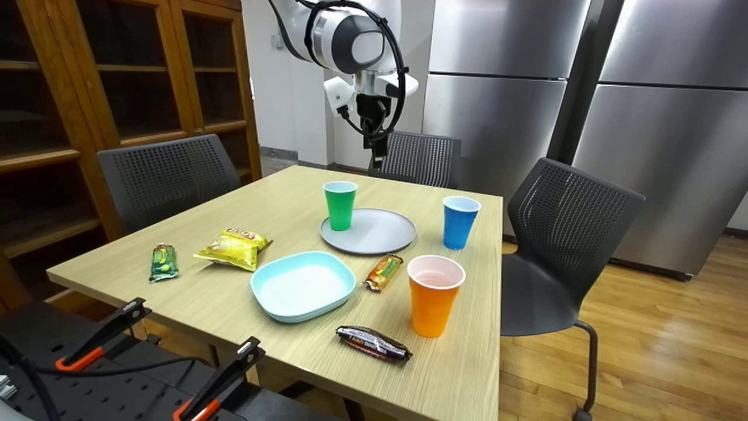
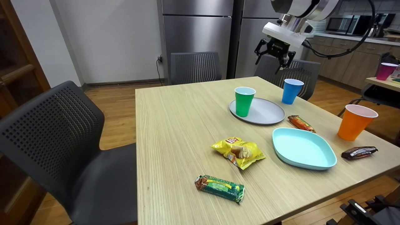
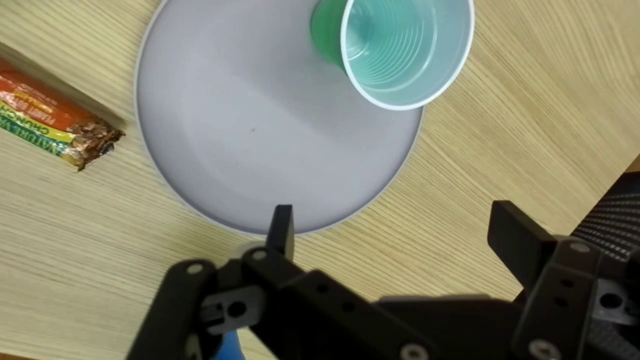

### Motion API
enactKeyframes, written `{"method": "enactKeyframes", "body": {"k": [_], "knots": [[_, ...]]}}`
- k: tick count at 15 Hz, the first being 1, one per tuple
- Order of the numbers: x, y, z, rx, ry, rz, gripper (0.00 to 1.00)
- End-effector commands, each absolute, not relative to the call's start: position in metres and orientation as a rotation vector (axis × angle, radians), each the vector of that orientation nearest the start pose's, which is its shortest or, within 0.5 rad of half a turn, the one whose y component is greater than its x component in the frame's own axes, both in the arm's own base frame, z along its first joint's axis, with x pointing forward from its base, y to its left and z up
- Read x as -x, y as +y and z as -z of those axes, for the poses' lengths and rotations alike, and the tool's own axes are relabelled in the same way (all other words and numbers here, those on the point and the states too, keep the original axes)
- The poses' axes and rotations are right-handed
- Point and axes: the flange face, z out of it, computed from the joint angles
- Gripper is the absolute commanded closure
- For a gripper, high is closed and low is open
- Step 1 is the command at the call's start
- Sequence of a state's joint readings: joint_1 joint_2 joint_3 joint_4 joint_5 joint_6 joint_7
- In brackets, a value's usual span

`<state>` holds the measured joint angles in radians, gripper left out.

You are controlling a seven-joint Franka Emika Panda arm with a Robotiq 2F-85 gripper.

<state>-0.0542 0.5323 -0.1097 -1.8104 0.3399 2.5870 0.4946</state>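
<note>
The jaws are spread wide and hold nothing — just air between the 2 fingers (image 3: 520, 245). They hang above the tabletop (image 2: 175, 125), near the gray plate (image 1: 380, 234) and the blue cup (image 2: 292, 90). The green cup (image 1: 340, 207) stands upright on the gray plate, by its rim. The blue cup and orange cup (image 1: 432, 304) stand right on the tabletop. I think nothing is picked up yet, so any lifting is left. The wrist view looks down into the green cup but shows only a bit of the blue cup. The yellow chip bag (image 2: 239, 153) and orange cup are missing there — both exterior views show them. A pink cup (image 2: 386, 72) shows only in an exterior view.
</note>
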Motion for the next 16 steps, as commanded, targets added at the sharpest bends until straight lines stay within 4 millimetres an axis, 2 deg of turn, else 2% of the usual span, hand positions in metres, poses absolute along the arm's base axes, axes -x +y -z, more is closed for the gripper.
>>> {"method": "enactKeyframes", "body": {"k": [1, 3, 9, 12, 16], "knots": [[-0.680, -0.112, -0.271, 2.541, 1.450, 0.298, 0.00], [-0.689, -0.123, -0.267, 2.456, 1.595, 0.301, 0.00], [-0.712, -0.175, -0.264, 2.181, 1.988, 0.324, 0.00], [-0.719, -0.201, -0.262, 2.044, 2.160, 0.316, 0.00], [-0.721, -0.232, -0.262, 1.918, 2.305, 0.260, 0.00]]}}
